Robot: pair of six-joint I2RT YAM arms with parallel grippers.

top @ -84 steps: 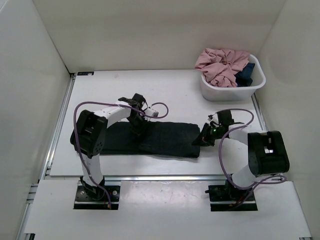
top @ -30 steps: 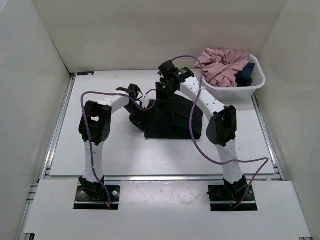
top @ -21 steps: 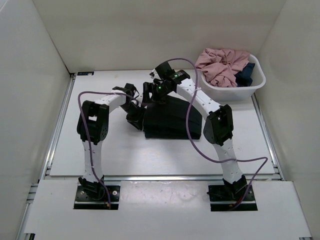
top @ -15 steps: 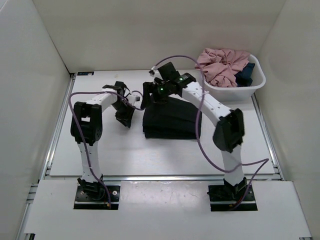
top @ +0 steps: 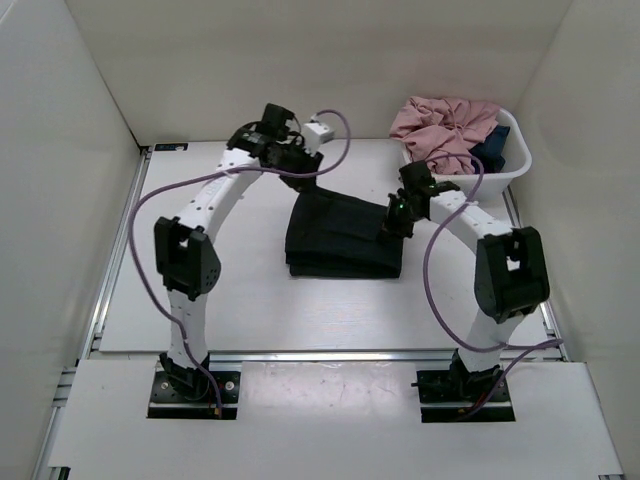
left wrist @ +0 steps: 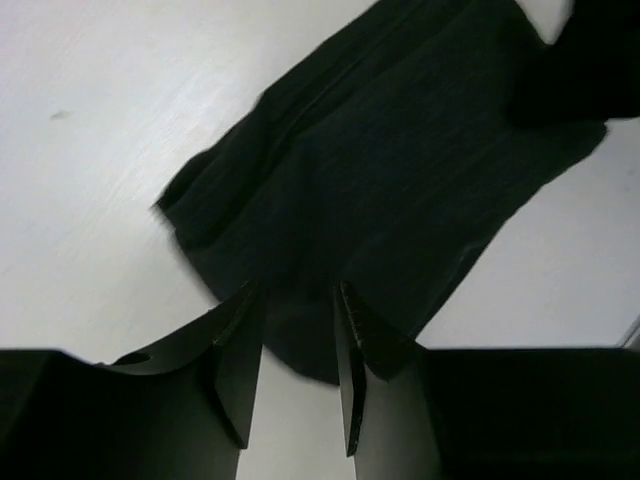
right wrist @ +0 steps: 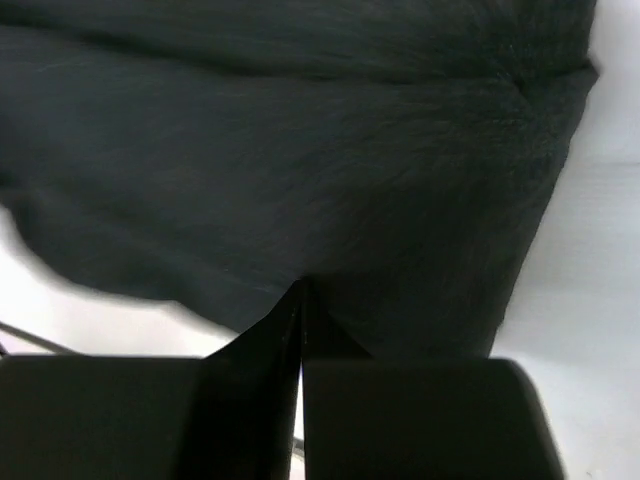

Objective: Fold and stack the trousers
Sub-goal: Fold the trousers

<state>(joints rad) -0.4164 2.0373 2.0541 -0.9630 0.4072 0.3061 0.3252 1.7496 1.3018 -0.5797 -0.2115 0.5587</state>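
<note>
The black trousers (top: pixel 340 238) lie folded into a compact rectangle at the middle of the table. My left gripper (top: pixel 308 172) hovers over their far left corner. In the left wrist view it (left wrist: pixel 297 305) is open, and the edge of the trousers (left wrist: pixel 400 160) lies below and between the fingertips. My right gripper (top: pixel 394 216) is at the right edge of the trousers. In the right wrist view it (right wrist: pixel 300 295) is shut, with its tips above the black fabric (right wrist: pixel 300 170). I see no cloth between its fingers.
A white basket (top: pixel 465 182) stands at the back right with a pink garment (top: pixel 440 130) and a small dark blue cloth (top: pixel 492 148) in it. White walls close in the table on three sides.
The trousers went from a long strip to a folded rectangle. My right gripper has drawn back from their far left corner to their right edge. My left arm has lifted and swung behind them.
</note>
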